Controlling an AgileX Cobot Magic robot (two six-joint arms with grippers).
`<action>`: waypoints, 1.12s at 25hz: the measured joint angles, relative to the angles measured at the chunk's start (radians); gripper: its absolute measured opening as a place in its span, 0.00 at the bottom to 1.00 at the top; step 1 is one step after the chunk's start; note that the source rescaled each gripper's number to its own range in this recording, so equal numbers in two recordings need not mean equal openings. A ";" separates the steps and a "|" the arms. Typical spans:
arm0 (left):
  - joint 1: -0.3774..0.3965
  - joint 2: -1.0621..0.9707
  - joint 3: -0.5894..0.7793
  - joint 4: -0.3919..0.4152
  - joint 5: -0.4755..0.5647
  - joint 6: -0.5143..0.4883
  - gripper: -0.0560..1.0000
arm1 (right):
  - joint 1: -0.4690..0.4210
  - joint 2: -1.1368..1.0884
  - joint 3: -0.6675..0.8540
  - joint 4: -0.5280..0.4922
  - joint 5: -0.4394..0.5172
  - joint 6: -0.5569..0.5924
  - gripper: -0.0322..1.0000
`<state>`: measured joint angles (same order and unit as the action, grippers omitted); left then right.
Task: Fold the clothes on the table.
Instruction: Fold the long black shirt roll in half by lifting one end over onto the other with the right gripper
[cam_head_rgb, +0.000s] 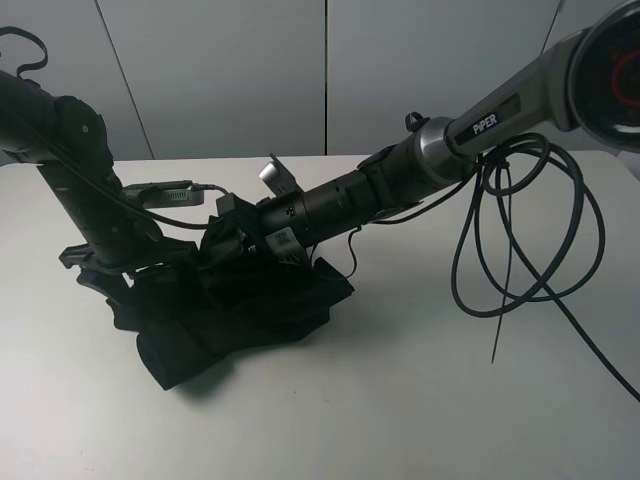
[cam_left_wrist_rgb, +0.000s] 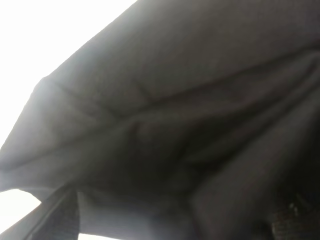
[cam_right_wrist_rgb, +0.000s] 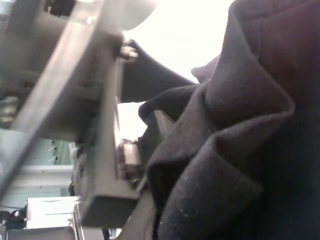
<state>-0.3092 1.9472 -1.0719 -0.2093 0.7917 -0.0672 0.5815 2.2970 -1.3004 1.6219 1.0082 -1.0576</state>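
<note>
Right gripper (cam_head_rgb: 222, 243) reaches across the middle, pinched shut on a raised fold of the black T-shirt (cam_head_rgb: 250, 310). I see my left gripper (cam_head_rgb: 100, 272) spread wide, low against the shirt's left edge, gripping nothing. It lies bunched on the white table (cam_head_rgb: 400, 400), left of centre.

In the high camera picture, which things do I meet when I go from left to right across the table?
The left arm's upright link → the bunched black T-shirt → the hanging loop of black cables. The right arm stretches over the last two, so I leave it out.
</note>
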 joint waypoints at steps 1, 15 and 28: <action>0.000 -0.006 -0.007 -0.007 0.005 0.005 1.00 | 0.003 0.000 0.000 0.000 0.000 -0.001 0.10; 0.033 -0.089 -0.100 -0.030 0.079 0.037 1.00 | 0.005 0.002 0.000 -0.011 -0.002 -0.005 0.10; 0.049 -0.109 -0.247 -0.068 0.140 0.067 1.00 | 0.022 0.001 0.000 0.050 -0.068 0.003 0.10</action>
<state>-0.2606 1.8383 -1.3187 -0.2770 0.9314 0.0000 0.6039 2.2984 -1.3004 1.6715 0.9403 -1.0547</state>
